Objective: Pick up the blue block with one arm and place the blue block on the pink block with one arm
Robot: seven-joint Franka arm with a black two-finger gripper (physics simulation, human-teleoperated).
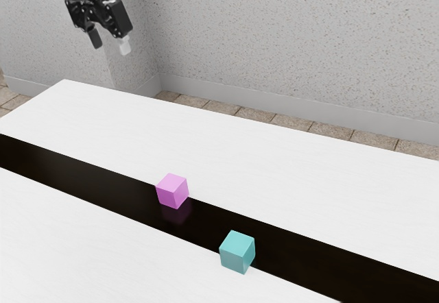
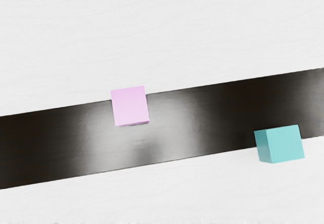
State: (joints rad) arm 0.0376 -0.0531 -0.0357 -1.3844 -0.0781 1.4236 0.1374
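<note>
Gripper (image 1: 110,41) high and empty, both blocks on the table

In the exterior view, the black gripper hangs at the upper left, well above the white table (image 1: 288,159) and in front of the speckled grey wall (image 1: 288,29). Its two fingers stand apart with open air between them, and they grasp nothing. One fingertip looks pale, the other dark.

Further right, a glossy black stripe (image 1: 82,169) runs diagonally across the tabletop. The pink block (image 1: 171,190) sits at the stripe's far edge, and a faint pink reflection shows in the dark surface just in front of it.

Further right again and nearer the camera rests the blue block (image 1: 237,251). It is a small cube, more turquoise than deep blue, with a lighter top face and slightly darker sides. It stands flat at the stripe's near edge, with its lower part against the white surface beyond. It is near the pink block but clearly apart from it, and far from the gripper.

The wrist view looks down on the same stripe (image 2: 50,143). The pink block (image 2: 129,106) sits at one edge of it and the blue block (image 2: 279,143) at the opposite edge, off to the side, with its top and one side face showing.
</note>
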